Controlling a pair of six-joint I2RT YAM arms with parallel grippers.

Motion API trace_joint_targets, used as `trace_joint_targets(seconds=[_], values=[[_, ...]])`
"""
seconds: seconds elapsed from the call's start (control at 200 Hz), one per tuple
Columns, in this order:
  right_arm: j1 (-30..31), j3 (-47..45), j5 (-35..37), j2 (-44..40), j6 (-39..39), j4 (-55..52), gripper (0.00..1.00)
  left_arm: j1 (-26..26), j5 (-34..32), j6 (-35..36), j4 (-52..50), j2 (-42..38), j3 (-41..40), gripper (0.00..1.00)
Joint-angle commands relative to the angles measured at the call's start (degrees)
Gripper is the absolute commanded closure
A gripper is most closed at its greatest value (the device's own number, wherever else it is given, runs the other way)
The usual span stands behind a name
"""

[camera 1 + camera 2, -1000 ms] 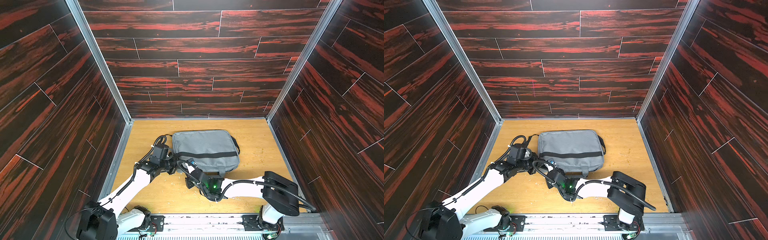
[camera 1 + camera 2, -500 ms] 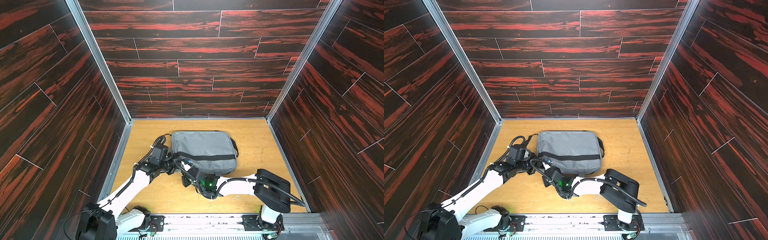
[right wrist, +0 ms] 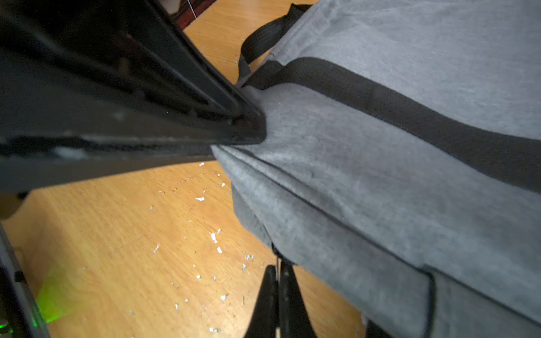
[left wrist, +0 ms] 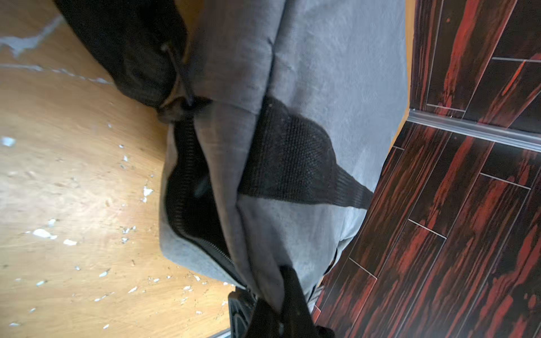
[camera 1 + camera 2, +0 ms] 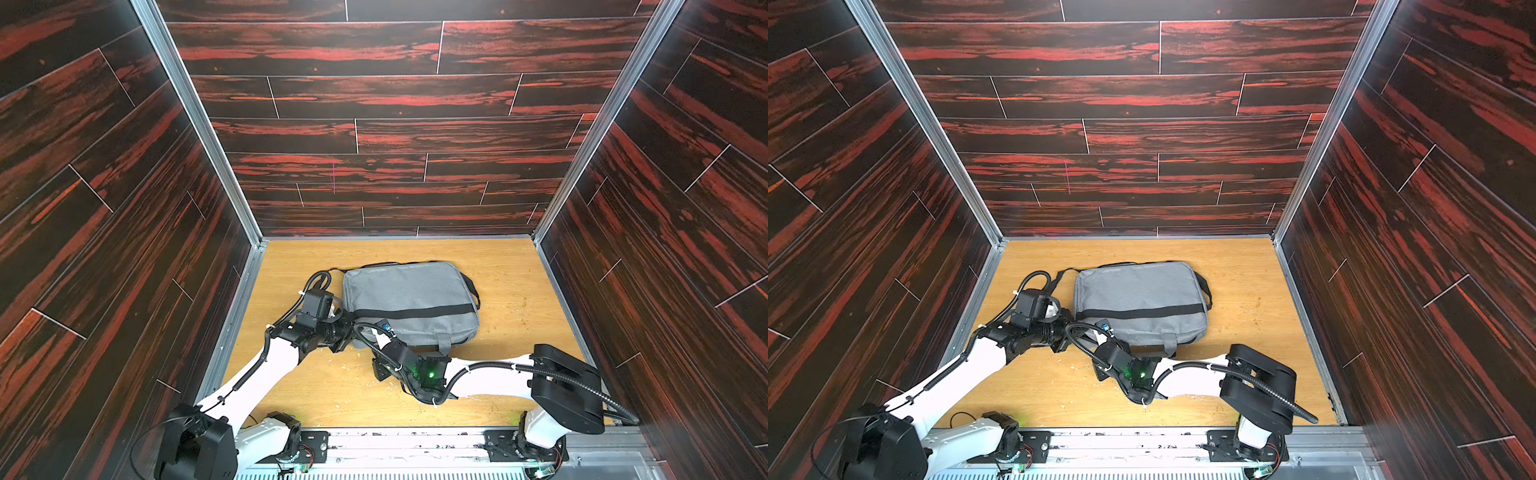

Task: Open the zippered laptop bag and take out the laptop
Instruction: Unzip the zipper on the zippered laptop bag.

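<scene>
Right gripper (image 3: 278, 272) and its arm's elbow (image 5: 565, 386) slid left half a second ago, then returned right; now roughly where they were a second ago.

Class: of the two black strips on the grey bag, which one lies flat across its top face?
The black band; the shoulder strap instead loops out beyond the bag.

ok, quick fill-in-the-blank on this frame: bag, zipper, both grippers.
1. One ____ band crosses the grey top of the zippered laptop bag.
2. In the left wrist view, the zipper along the bag's side is partly ____.
3. The left gripper is pinching the bag's grey ____.
4. The right gripper, at the bag's near edge, is ____.

Missing words: black; open; fabric; shut.
</scene>
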Motion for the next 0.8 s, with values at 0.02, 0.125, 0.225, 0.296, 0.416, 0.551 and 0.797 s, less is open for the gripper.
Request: trace_joint_targets(seconds=[0.02,0.125,0.225,0.296,0.416,0.551,0.797], values=[[-0.7,-1.9,6.2,-2.1,3.8,-11.0,1.0,2.3,-0.6,1.6,2.0,-0.2,1.8,1.0],[-0.7,-2.4,6.8,-3.1,6.0,-13.6,1.0,2.9,-0.3,2.1,1.8,0.2,1.8,1.0],[-0.7,-2.5,7.2,-3.4,6.7,-15.7,1.0,3.1,0.4,2.0,2.4,0.6,1.9,1.0],[-0.7,-2.5,7.5,-3.5,6.9,-16.4,1.0,3.1,0.5,1.8,2.5,0.7,1.8,1.0],[-0.8,-2.5,5.6,-3.2,5.4,-14.5,1.0,2.8,1.4,0.0,4.8,0.8,1.0,1.0],[-0.8,-3.9,-2.2,-2.8,-0.5,-0.9,1.0,0.4,1.4,-4.0,8.2,0.2,-0.6,1.0],[-2.1,0.1,-12.9,2.1,2.7,10.9,0.95,-2.3,0.7,-8.5,10.4,-2.0,-1.0,1.0]])
